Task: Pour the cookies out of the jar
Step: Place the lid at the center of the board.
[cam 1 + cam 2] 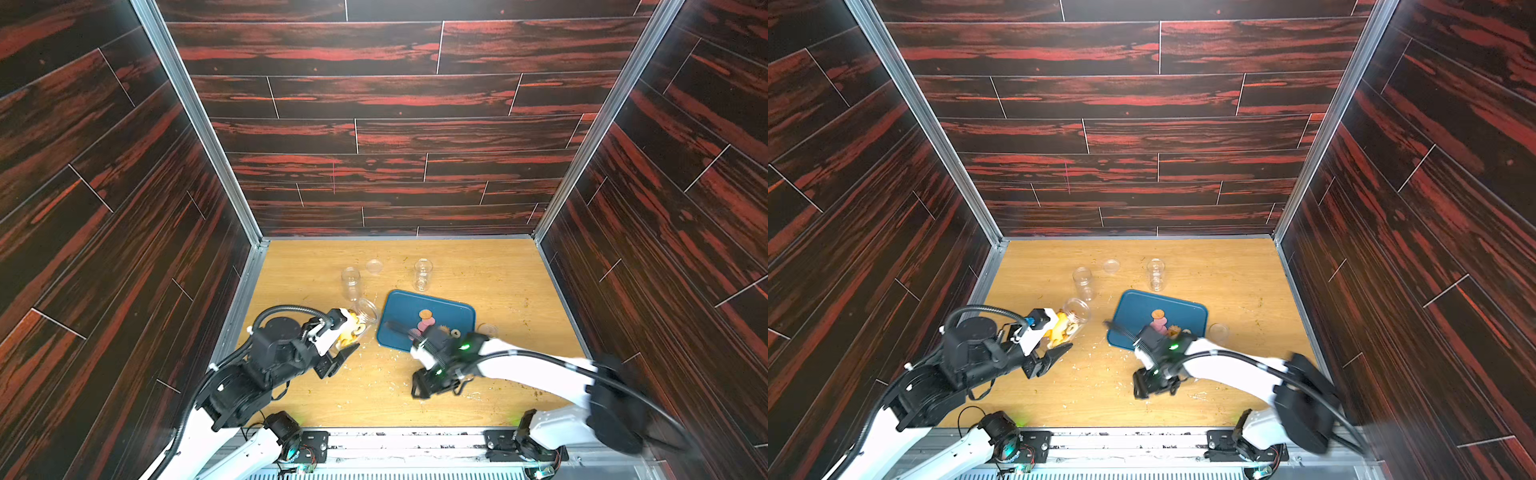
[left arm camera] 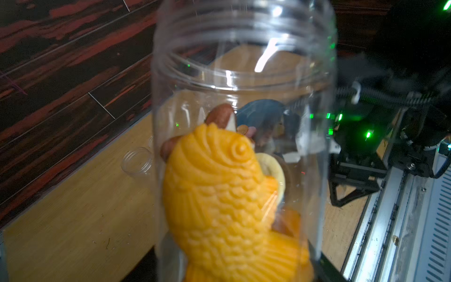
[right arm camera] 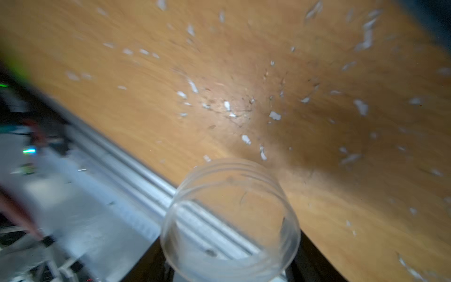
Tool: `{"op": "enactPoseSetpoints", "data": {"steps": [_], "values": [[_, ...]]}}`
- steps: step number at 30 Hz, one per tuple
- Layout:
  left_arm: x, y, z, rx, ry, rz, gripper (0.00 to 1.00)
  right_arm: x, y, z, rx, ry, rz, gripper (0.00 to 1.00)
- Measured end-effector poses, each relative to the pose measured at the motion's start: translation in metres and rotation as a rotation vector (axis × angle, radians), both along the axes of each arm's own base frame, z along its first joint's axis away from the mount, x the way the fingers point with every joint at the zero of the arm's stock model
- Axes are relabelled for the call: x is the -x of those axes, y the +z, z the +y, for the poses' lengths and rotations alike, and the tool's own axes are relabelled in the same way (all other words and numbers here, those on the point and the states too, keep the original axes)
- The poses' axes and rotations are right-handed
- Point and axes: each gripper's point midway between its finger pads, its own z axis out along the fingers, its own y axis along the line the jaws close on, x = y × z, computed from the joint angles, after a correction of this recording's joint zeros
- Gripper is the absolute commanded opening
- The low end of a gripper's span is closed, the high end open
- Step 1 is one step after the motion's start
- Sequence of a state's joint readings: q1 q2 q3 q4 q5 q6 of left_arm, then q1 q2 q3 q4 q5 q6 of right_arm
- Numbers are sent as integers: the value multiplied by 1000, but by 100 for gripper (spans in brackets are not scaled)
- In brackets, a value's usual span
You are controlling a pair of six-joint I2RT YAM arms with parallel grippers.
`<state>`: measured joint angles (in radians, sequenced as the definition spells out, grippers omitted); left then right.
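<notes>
The clear jar (image 1: 362, 314) (image 2: 244, 73) lies tilted in my left gripper (image 1: 347, 336), which is shut on its body. Its open mouth points toward the blue tray (image 1: 399, 307) in both top views. Inside the jar are the cookies: a big yellow fish-shaped one (image 2: 219, 195), a pale ring (image 2: 271, 168) and brown pieces (image 2: 220, 114). Other cookies lie on the tray: a tan round (image 1: 424, 314) and pink discs (image 1: 427, 323). My right gripper (image 1: 419, 388) (image 3: 230, 263) is near the table's front edge, shut on a clear lid (image 3: 230, 219).
Two empty clear jars (image 1: 351, 282) (image 1: 423, 274) stand behind the tray. One loose lid (image 1: 374, 266) lies between them and another lid (image 1: 487, 329) lies right of the tray. Crumbs (image 3: 227, 105) litter the wooden table. Dark walls close in three sides.
</notes>
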<state>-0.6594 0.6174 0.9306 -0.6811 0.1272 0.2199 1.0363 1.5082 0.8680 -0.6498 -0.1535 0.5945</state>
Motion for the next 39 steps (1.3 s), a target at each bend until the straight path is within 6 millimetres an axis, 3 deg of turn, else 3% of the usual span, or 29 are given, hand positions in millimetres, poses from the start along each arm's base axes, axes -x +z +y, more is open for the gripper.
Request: {"op": "enactPoseSetpoints", "data": {"steps": [3,14,20,34,39], "values": [[1,3,4,13,19,-6,33,-2,-25,0,84,12,-1,65],[8,-4,16,1,55,8,33,-9,-30,9,178,6,-25,69],[8,-6,17,-6,58,14,33,-8,-30,11,182,5,-23,75],[3,-12,13,-33,51,30,33,-11,-27,14,176,-2,-37,77],[4,-8,15,-27,55,17,34,-18,-4,19,112,-33,-85,77]]}}
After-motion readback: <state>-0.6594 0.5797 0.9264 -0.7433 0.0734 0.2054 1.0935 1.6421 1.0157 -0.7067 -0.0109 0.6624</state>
